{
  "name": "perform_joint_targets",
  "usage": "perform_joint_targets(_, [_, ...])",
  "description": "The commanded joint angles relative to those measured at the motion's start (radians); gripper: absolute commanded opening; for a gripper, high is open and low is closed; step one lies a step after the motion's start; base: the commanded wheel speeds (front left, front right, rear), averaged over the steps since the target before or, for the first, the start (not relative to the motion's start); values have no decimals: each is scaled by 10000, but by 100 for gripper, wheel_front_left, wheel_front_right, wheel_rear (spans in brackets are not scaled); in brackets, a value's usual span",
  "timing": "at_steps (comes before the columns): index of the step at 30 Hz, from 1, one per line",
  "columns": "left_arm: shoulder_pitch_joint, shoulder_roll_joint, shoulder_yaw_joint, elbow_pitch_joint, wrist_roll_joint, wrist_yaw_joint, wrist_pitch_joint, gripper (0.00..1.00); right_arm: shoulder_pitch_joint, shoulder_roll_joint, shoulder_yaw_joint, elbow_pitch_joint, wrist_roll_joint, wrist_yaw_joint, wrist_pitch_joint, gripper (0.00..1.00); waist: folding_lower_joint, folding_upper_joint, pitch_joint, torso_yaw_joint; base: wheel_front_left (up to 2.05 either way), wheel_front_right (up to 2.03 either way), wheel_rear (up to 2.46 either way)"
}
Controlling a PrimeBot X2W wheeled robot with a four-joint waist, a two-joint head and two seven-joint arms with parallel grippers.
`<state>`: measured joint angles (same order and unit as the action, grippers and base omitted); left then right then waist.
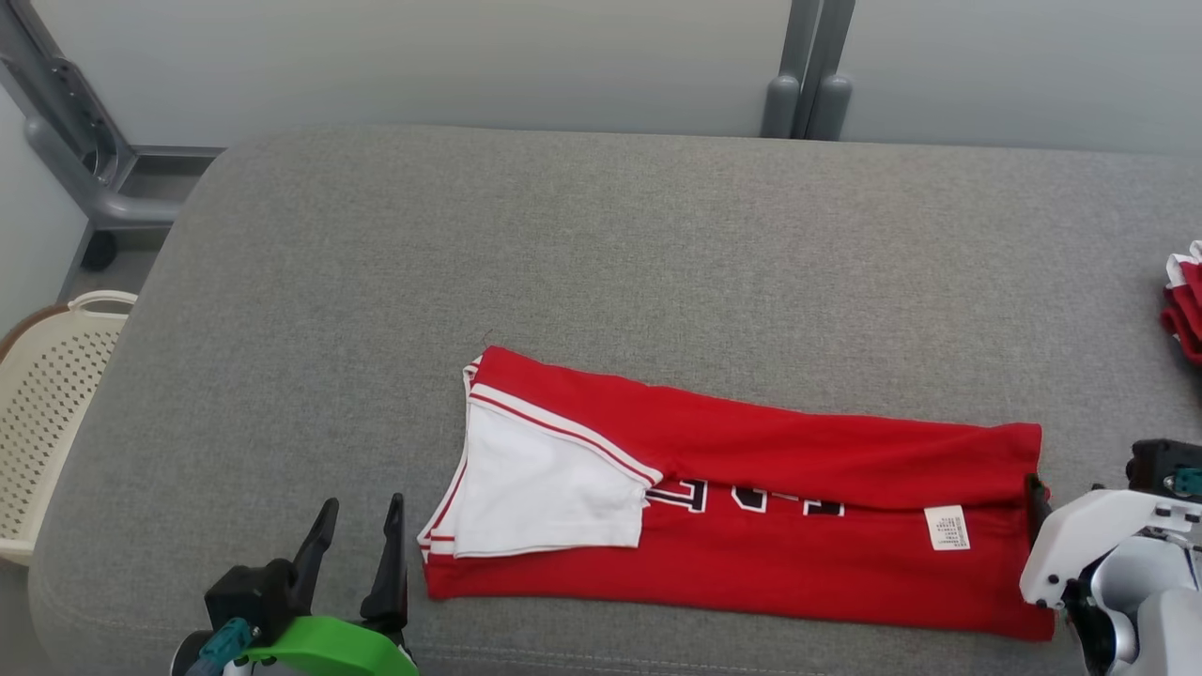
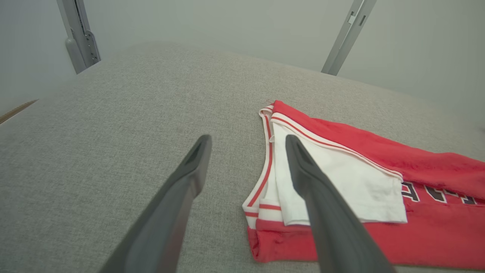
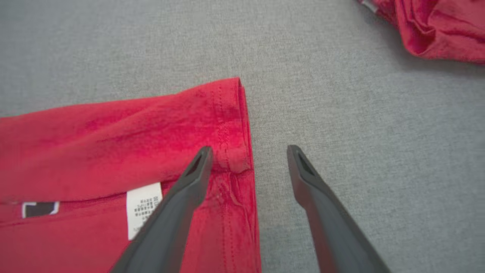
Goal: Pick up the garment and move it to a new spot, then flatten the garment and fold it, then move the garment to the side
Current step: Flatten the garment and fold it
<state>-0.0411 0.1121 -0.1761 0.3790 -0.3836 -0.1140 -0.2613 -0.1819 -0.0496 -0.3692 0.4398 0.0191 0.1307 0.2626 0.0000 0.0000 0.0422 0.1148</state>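
Grey woven fabric covers the broad padded worktop [image 1: 601,244], which stands before a pale wall with grey metal posts [image 1: 808,84]. On its near half, closer to the robot's right, lies the garment [image 1: 798,563]. It is a red jersey folded into a long flat band, with dark lettering partly showing along the fold. A white sleeve [image 1: 535,488] with red-striped trim lies over its left end. Beside the worktop's left edge stands a cream perforated laundry basket [image 1: 47,413], cut off by the frame; what it holds cannot be told. A second, crumpled red garment [image 1: 1185,310] sits at the far right edge, well apart from the jersey. The left gripper [image 1: 362,504] is at the near left, its fingers spread. They are just beside the sleeve end; in the left wrist view one finger crosses the white sleeve while the other is over bare fabric. The right gripper [image 3: 249,149] also has its fingers spread, and they straddle the jersey's right hem. One finger is over red cloth, the other over bare grey, and contact cannot be judged. A small white care label [image 1: 947,528] lies near that hem.
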Motion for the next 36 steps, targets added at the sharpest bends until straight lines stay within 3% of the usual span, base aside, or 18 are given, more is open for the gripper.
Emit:
perform_joint_targets(1, [33, 9, 46, 5, -51, -13, -45, 100, 179, -23, -16, -372, 198, -3, -7, 100, 0, 0, -26, -57, 0, 0, 0])
perform_joint_targets(8, [-63, -54, 87, -78, -33, -40, -46, 100, 302, -20, 109, -1527, 231, -3, 527, 100, 0, 0, 187, -167, 0, 0, 0])
perform_joint_targets(24, [-398, -210, 36, 100, -10, -100, -46, 100, -148, 3, -95, 827, 330, -3, 592, 100, 0, 0, 624, 349, 0, 0, 0])
perform_joint_targets(26, [-387, -213, 44, 108, 14, -109, -46, 100, -206, 11, -111, 1067, 509, -3, 705, 41, 0, 0, 612, 356, 0, 0, 0])
perform_joint_targets(28, [-410, -221, 50, 112, 21, -119, -46, 100, -285, 14, -123, 1280, 604, -3, 856, 4, 0, 0, 605, 354, 0, 0, 0])
perform_joint_targets(29, [-423, -227, 46, 119, 23, -122, -46, 100, -306, 16, -128, 1369, 609, -3, 941, 0, 0, 0, 601, 350, 0, 0, 0])
perform_joint_targets(36, [-411, -243, 8, 173, 11, -141, -46, 100, -468, -10, -462, 1535, 454, -15, 1021, 0, 0, 0, 520, 306, 0, 0, 0])
